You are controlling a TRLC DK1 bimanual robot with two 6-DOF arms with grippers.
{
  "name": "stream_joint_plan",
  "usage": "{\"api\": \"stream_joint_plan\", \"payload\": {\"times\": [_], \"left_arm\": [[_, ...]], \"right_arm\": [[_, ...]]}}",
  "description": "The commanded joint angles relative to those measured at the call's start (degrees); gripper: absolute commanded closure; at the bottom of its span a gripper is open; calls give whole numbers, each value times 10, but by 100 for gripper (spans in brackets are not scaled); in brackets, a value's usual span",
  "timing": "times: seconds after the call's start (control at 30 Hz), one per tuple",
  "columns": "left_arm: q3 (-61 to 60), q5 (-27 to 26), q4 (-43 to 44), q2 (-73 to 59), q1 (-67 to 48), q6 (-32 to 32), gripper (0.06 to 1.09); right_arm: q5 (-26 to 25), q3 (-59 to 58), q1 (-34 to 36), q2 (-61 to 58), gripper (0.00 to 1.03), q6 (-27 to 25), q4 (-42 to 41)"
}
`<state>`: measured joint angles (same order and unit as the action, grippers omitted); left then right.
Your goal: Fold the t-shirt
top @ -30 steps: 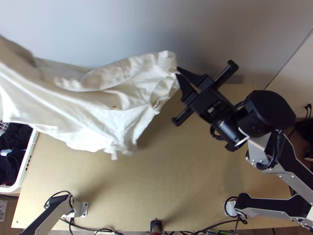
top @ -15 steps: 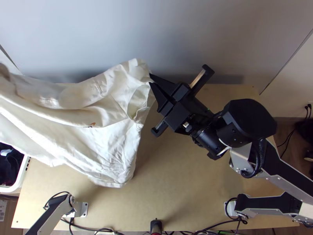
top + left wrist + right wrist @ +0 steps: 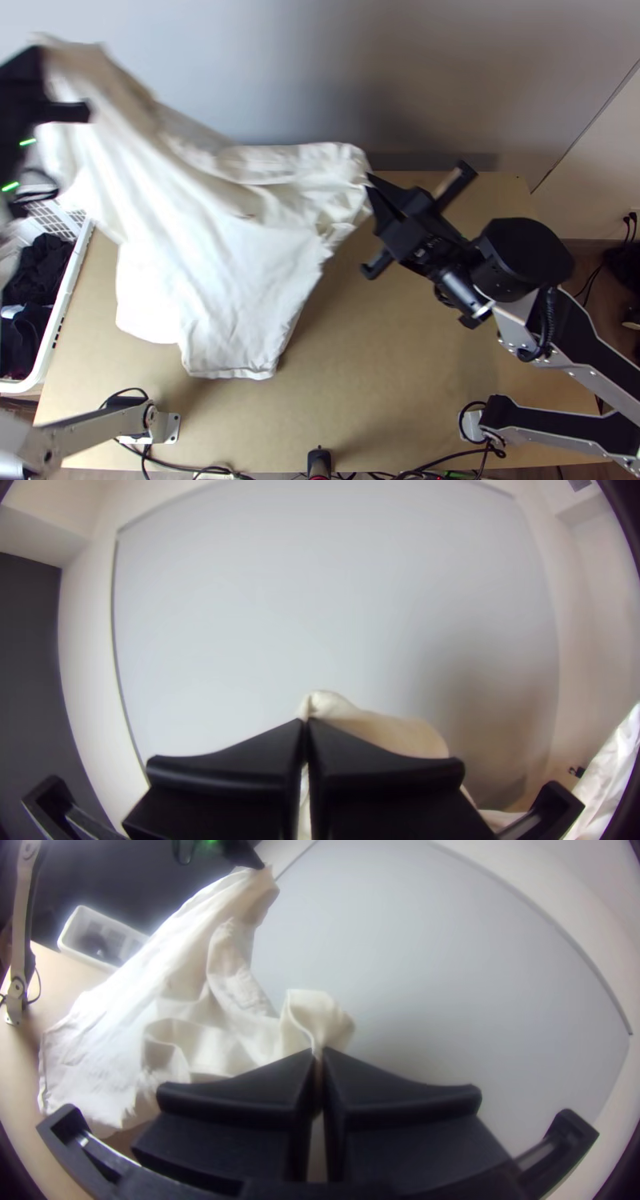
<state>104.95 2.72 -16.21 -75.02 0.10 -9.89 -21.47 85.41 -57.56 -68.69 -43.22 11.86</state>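
Pale wall [image 3: 320, 64] behind desk [image 3: 400, 360]. Left claw [image 3: 306, 721] and right claw [image 3: 319, 1052] both closed on shirt [image 3: 232, 272], hanging between them; folding seems not started, all left.

a white basket [image 3: 66, 308] holding dark cloth [image 3: 28, 344] stands beside the light wooden table [image 3: 400, 352].

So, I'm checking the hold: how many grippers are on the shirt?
2. The left gripper is shut on the shirt at the top view's upper left; the right gripper is shut on another part, above and right of the middle.
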Motion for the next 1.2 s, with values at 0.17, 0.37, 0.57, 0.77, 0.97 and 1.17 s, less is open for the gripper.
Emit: {"api": "stream_joint_plan", "payload": {"times": [0.17,0.37,0.57,0.77,0.97,1.17], "left_arm": [[-7,31,128,-217,-233,-87,105],[41,31,195,-353,-311,-88,105],[136,30,202,-458,-354,-54,105],[265,28,190,-554,-404,-44,105],[271,30,228,-589,-435,-43,86],[222,44,134,-540,-418,18,20]], "right_arm": [[0,-220,108,153,100,58,30],[0,-253,139,191,100,72,62],[0,-292,170,234,100,108,101],[0,-327,199,281,100,139,160],[0,-344,207,311,100,154,205],[1,-353,207,315,100,158,206]]}}
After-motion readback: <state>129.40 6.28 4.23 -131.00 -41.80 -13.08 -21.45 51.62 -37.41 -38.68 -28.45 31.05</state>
